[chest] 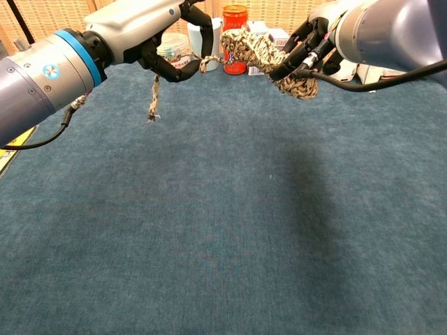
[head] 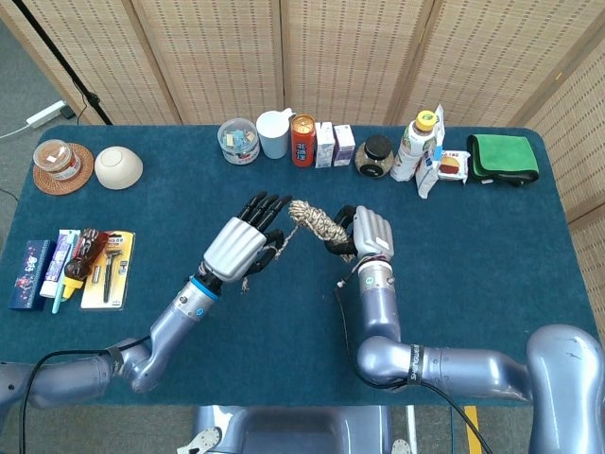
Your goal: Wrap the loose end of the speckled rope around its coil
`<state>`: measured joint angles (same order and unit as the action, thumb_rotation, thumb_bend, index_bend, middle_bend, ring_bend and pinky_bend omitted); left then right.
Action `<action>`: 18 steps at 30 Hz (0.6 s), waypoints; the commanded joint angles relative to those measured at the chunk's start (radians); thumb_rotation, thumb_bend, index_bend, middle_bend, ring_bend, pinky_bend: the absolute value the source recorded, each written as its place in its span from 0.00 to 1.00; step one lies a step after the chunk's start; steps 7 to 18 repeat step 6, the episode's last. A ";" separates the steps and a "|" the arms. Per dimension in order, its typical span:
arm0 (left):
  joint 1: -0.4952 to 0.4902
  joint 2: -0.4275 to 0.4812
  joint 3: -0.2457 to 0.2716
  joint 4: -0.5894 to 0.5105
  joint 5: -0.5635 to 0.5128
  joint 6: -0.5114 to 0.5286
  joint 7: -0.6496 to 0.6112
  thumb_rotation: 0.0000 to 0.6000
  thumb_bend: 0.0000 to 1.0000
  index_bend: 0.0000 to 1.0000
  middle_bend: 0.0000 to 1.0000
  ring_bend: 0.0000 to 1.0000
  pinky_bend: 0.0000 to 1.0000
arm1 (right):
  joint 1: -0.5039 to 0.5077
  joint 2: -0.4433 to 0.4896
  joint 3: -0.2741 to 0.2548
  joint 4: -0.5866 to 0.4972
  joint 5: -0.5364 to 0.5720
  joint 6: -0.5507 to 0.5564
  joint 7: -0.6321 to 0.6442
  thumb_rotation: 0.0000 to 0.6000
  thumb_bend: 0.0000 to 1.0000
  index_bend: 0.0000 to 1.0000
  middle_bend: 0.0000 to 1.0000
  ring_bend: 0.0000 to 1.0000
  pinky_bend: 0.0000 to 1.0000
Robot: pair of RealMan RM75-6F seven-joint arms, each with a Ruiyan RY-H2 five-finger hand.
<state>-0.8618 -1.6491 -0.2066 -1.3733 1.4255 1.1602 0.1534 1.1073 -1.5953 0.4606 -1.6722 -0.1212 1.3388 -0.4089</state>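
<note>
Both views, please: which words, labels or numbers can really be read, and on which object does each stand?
No text can be read with confidence.
Red drink can: only its top shows in the chest view; print too small in the head view.
Two small cartons, white bottle, flat packets: print too small to read.

The speckled rope coil (chest: 269,59) hangs above the table, lying sideways; its loose end (chest: 152,105) dangles at the left.

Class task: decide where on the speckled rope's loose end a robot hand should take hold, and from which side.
Grip the short taut stretch beside the coil, from the left, as the left robot hand does. The frayed tail dangles free and gives little control.
</note>
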 commanded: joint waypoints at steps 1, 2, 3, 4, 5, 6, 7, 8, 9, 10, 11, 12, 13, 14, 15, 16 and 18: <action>0.011 0.017 -0.019 -0.046 -0.029 -0.001 0.006 1.00 0.45 0.63 0.00 0.00 0.00 | -0.008 0.000 -0.003 -0.007 -0.017 0.009 -0.039 1.00 0.54 0.69 0.68 0.62 0.92; 0.012 0.022 -0.024 -0.058 -0.034 0.000 0.010 1.00 0.45 0.63 0.00 0.00 0.00 | -0.010 -0.001 -0.002 -0.008 -0.020 0.012 -0.046 1.00 0.54 0.69 0.68 0.62 0.92; 0.013 0.028 -0.028 -0.070 -0.037 0.000 0.015 1.00 0.45 0.63 0.00 0.00 0.00 | -0.013 -0.002 -0.001 -0.009 -0.023 0.015 -0.053 1.00 0.54 0.69 0.68 0.62 0.92; 0.014 0.034 -0.034 -0.086 -0.040 0.003 0.021 1.00 0.45 0.63 0.00 0.00 0.00 | -0.016 -0.004 0.000 -0.009 -0.028 0.017 -0.061 1.00 0.54 0.69 0.68 0.62 0.92; 0.015 0.039 -0.037 -0.097 -0.041 0.005 0.025 1.00 0.45 0.63 0.00 0.00 0.00 | -0.018 -0.006 0.000 -0.008 -0.032 0.019 -0.067 1.00 0.54 0.69 0.68 0.62 0.92; 0.015 0.043 -0.042 -0.109 -0.041 0.009 0.029 1.00 0.45 0.63 0.00 0.00 0.00 | -0.020 -0.008 -0.002 -0.007 -0.038 0.022 -0.074 1.00 0.54 0.69 0.68 0.62 0.92; 0.015 0.043 -0.042 -0.109 -0.041 0.009 0.029 1.00 0.45 0.63 0.00 0.00 0.00 | -0.020 -0.008 -0.002 -0.007 -0.038 0.022 -0.074 1.00 0.54 0.69 0.68 0.62 0.92; 0.015 0.043 -0.042 -0.109 -0.041 0.009 0.029 1.00 0.45 0.63 0.00 0.00 0.00 | -0.020 -0.008 -0.002 -0.007 -0.038 0.022 -0.074 1.00 0.54 0.69 0.68 0.62 0.92; 0.015 0.043 -0.042 -0.109 -0.041 0.009 0.029 1.00 0.45 0.63 0.00 0.00 0.00 | -0.020 -0.008 -0.002 -0.007 -0.038 0.022 -0.074 1.00 0.54 0.69 0.68 0.62 0.92; 0.015 0.043 -0.042 -0.109 -0.041 0.009 0.029 1.00 0.45 0.63 0.00 0.00 0.00 | -0.020 -0.008 -0.002 -0.007 -0.038 0.022 -0.074 1.00 0.54 0.69 0.68 0.62 0.92; 0.015 0.043 -0.042 -0.109 -0.041 0.009 0.029 1.00 0.45 0.63 0.00 0.00 0.00 | -0.020 -0.008 -0.002 -0.007 -0.038 0.022 -0.074 1.00 0.54 0.69 0.68 0.62 0.92; 0.015 0.043 -0.042 -0.109 -0.041 0.009 0.029 1.00 0.45 0.63 0.00 0.00 0.00 | -0.020 -0.008 -0.002 -0.007 -0.038 0.022 -0.074 1.00 0.54 0.69 0.68 0.62 0.92; 0.015 0.043 -0.042 -0.109 -0.041 0.009 0.029 1.00 0.45 0.63 0.00 0.00 0.00 | -0.020 -0.008 -0.002 -0.007 -0.038 0.022 -0.074 1.00 0.54 0.69 0.68 0.62 0.92; 0.015 0.043 -0.042 -0.109 -0.041 0.009 0.029 1.00 0.45 0.63 0.00 0.00 0.00 | -0.020 -0.008 -0.002 -0.007 -0.038 0.022 -0.074 1.00 0.54 0.69 0.68 0.62 0.92; 0.015 0.043 -0.042 -0.109 -0.041 0.009 0.029 1.00 0.45 0.63 0.00 0.00 0.00 | -0.020 -0.008 -0.002 -0.007 -0.038 0.022 -0.074 1.00 0.54 0.69 0.68 0.62 0.92; 0.015 0.043 -0.042 -0.109 -0.041 0.009 0.029 1.00 0.45 0.63 0.00 0.00 0.00 | -0.020 -0.008 -0.002 -0.007 -0.038 0.022 -0.074 1.00 0.54 0.69 0.68 0.62 0.92; 0.015 0.043 -0.042 -0.109 -0.041 0.009 0.029 1.00 0.45 0.63 0.00 0.00 0.00 | -0.020 -0.008 -0.002 -0.007 -0.038 0.022 -0.074 1.00 0.54 0.69 0.68 0.62 0.92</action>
